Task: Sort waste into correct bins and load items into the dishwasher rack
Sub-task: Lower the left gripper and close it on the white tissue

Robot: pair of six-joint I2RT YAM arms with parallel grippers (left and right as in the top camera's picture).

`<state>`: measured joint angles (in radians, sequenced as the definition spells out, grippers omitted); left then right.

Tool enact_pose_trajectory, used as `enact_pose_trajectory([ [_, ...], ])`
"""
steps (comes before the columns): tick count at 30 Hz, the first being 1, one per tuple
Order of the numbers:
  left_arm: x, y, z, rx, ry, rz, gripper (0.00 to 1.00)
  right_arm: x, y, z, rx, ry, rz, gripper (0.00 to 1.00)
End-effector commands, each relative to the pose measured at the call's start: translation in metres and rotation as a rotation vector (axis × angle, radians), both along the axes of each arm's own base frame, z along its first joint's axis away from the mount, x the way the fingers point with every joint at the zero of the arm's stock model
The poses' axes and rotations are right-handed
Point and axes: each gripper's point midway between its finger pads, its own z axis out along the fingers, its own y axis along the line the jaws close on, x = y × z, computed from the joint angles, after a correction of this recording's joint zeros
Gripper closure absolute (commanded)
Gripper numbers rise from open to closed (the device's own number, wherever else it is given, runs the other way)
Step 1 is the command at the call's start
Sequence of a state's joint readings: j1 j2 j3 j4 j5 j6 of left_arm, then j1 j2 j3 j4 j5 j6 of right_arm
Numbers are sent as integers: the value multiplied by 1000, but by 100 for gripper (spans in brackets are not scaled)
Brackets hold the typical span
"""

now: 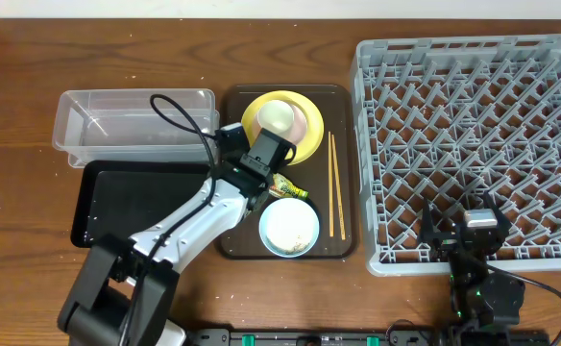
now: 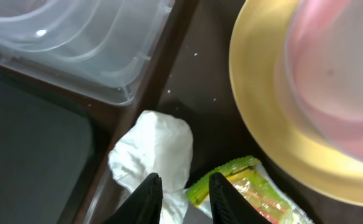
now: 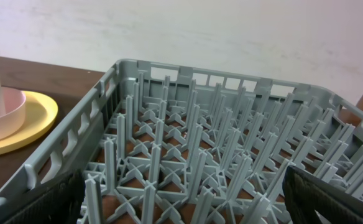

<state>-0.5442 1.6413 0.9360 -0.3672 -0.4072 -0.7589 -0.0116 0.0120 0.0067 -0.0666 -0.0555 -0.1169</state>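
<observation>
The table [image 1: 31,58] is brown wood with a few tiny white specks on it. A pale wall [image 3: 231,31] stands behind its far side.

A dark brown serving tray [image 1: 329,245] sits in the middle of the table. Left of it are the clear tub [image 1: 132,120], on the far side, and the black tray [image 1: 117,207], on the near side, just beside each other. The big grey rack [image 1: 473,144] stands on the right.

On the brown tray, the yellow plate [image 1: 309,144] is at the far end. A pink bowl [image 1: 300,123] sits on the plate with a white cup [image 1: 278,117] inside it. The chopsticks [image 1: 335,183] lie side by side along the right side. The light blue bowl [image 1: 288,228] is at the near end, and its inside looks white. The snack wrapper [image 1: 290,187] lies between the plate and the blue bowl.

The left pincer [image 2: 183,198] hangs over the left part of the brown tray. Its two black fingers [image 2: 145,198] are a little apart. The crumpled white tissue [image 2: 156,152] lies right under it, close to the tray's left rim. One end of the tissue shows in the gap between the fingers. I cannot tell if the fingers touch it. The wrapper lies just right of the tissue, against it.

The right pincer [image 3: 184,205] is at the near edge of the rack. Its fingers are wide apart and hold nothing.
</observation>
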Motion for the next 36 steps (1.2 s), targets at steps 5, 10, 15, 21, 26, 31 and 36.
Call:
enact_pose_trajectory([
  [5,11,1,-2,48,-17,-27,63,0,0,0,-4,0,0,1],
  [10,15,-1,-9,69,-12,-60,61,0,0,0,-4,0,0,1],
  [15,15,7,-17,124,-3,-41,61,0,0,0,-4,0,0,1],
  [21,15,9,-20,141,1,-36,61,0,0,-1,-4,0,0,1],
  [26,15,9,-26,147,10,-36,60,0,0,-1,-4,0,0,1],
  [31,15,10,-33,154,23,-37,60,0,0,0,-4,0,0,1],
  [36,15,10,-33,154,24,-37,59,0,0,0,-4,0,0,1],
])
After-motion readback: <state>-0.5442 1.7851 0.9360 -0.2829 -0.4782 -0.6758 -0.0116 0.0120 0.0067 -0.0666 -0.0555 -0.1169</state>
